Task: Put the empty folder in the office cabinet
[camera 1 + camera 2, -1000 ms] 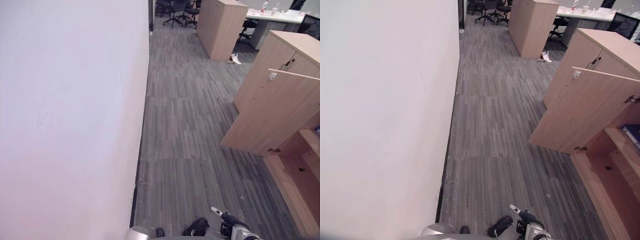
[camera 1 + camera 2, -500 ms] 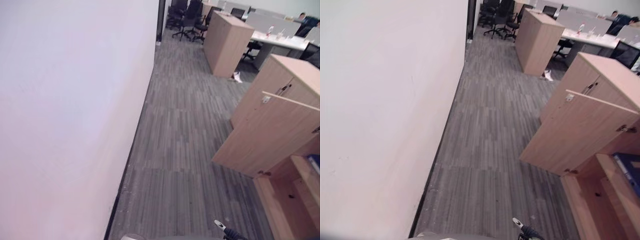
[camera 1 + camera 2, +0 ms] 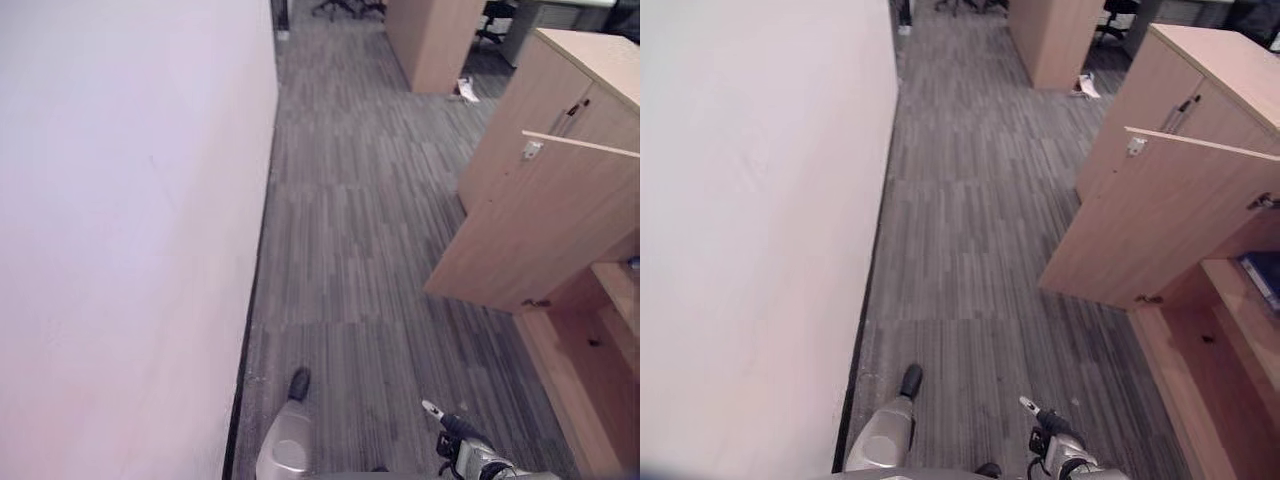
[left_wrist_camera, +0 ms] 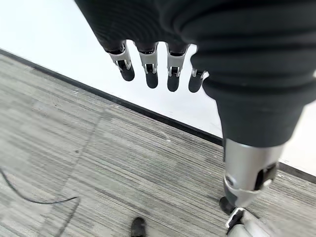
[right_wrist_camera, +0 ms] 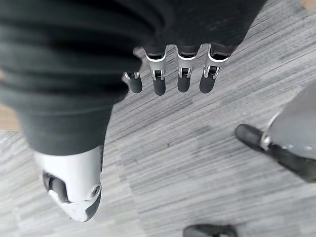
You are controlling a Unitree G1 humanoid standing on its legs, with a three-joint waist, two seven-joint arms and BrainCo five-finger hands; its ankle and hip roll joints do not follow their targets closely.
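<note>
The wooden office cabinet (image 3: 1185, 90) stands at the right of the carpeted aisle. Its door (image 3: 1150, 235) is swung open towards the aisle, and the shelves (image 3: 1230, 300) show behind it. A blue folder (image 3: 1264, 276) lies on a shelf inside, cut off by the view's edge. My left hand (image 4: 149, 69) hangs over the carpet near the wall's foot, fingers straight, with nothing in it. My right hand (image 5: 159, 75) also hangs down over the carpet, fingers straight and empty. It also shows low in the head view as my right hand (image 3: 468, 456).
A long white wall (image 3: 120, 250) runs along the left. Grey carpet (image 3: 350, 230) forms the aisle between the wall and the cabinets. Another wooden cabinet (image 3: 432, 40) stands farther back, with a scrap of paper (image 3: 467, 90) on the floor by it.
The head camera has tipped back down, so the far desks and chairs are mostly cut off at the top edge. Neither the cabinet nor the folder has moved, and both hands stay empty.
</note>
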